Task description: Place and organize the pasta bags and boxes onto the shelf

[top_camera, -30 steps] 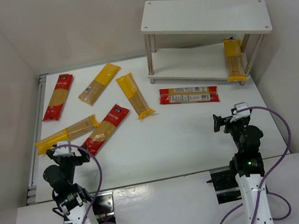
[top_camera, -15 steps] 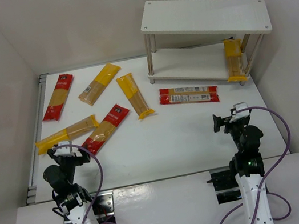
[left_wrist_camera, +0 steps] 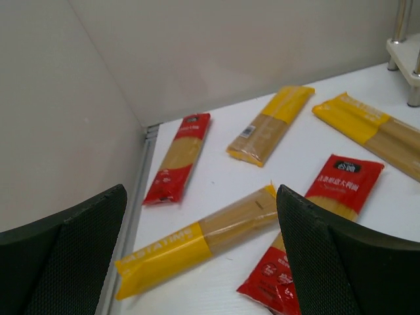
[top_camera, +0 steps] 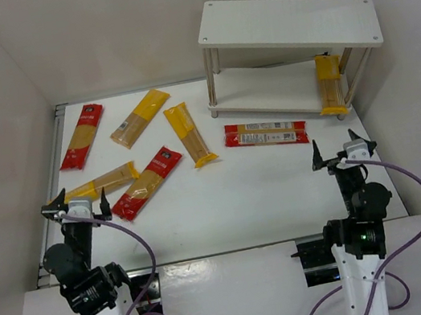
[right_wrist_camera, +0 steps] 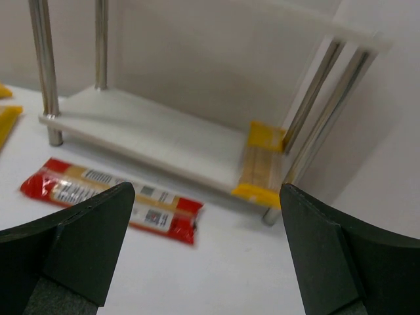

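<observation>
The white two-tier shelf stands at the back right. One yellow pack lies on its lower tier at the right end and also shows in the right wrist view. A red label-panel pack lies on the table in front of the shelf. Several more packs lie on the left half: yellow, yellow-clear, red, red, yellow. My left gripper is open and empty, just near of that last yellow pack. My right gripper is open and empty, near of the red label-panel pack.
White walls close in the table on the left, back and right. A metal rail runs along the table's left edge. The shelf's thin metal legs stand on the table at its corners.
Both grippers have stayed wide open. The left gripper has shifted left and back toward the left edge. The right gripper has shifted right and slightly farther, toward the shelf.
</observation>
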Controlling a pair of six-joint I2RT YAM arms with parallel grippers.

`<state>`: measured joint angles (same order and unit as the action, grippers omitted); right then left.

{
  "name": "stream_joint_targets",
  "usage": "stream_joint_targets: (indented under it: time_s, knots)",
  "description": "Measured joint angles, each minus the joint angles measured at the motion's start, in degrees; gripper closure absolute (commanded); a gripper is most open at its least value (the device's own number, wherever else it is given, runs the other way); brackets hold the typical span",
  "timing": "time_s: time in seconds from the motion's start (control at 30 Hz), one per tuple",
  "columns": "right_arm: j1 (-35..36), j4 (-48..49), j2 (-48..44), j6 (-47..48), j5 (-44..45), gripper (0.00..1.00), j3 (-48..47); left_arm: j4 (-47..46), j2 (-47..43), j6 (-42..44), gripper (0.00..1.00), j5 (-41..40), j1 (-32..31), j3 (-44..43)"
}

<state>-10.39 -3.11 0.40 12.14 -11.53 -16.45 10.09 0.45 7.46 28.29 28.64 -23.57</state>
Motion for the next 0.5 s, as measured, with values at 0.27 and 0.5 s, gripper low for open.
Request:
stream_joint_targets:
  time_s: [0.27,0.5]
  knots:
    - [-2.71,-3.06,20.61,6.8,-0.72,0.0,-22.45,9.64,28.24,-0.26,0.0,-5.46,-0.11,-23.54]
    - [-3.08,-18.78,43.15,6.99,-8.7,0.0,-41.24,24.26,59.41,0.72,0.0,-4.31,-0.7,-41.46]
